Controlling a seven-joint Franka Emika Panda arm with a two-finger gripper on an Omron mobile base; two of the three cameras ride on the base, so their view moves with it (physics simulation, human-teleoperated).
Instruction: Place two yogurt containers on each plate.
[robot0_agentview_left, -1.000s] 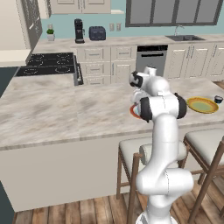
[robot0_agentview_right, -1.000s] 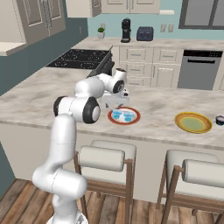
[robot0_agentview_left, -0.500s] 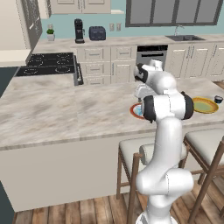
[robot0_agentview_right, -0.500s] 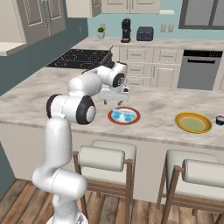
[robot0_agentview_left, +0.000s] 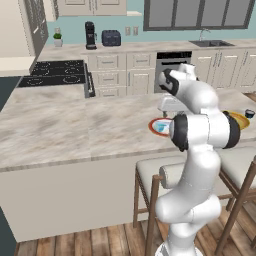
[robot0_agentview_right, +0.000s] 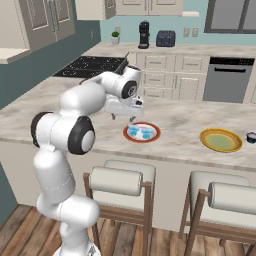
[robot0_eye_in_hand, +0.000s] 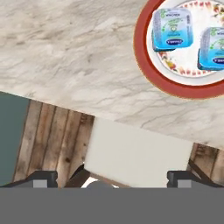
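A: Where the arm bends over the counter (robot0_agentview_left: 75, 125) in the left base view, what sits past it?
B: The red-rimmed plate (robot0_agentview_left: 156, 125), pale blue showing on it; the yellow plate (robot0_agentview_left: 241, 119) lies well apart, a dark cup (robot0_agentview_left: 249, 113) just beside it.

A: And as seen from the right base view?
B: Pincer (robot0_agentview_right: 123, 116) hangs above the counter beside the red-rimmed plate (robot0_agentview_right: 142, 133), which carries two pale blue yogurt containers (robot0_agentview_right: 139, 132). Yellow plate (robot0_agentview_right: 220, 139) bare, dark cup (robot0_agentview_right: 251, 137) near its rim.

A: Hand view?
B: Fingertips (robot0_eye_in_hand: 43, 178) spread wide, gripping nothing. Both blue containers (robot0_eye_in_hand: 172, 29) lie side by side inside the plate (robot0_eye_in_hand: 144, 48). A stool (robot0_eye_in_hand: 131, 153) shows below the counter's edge.
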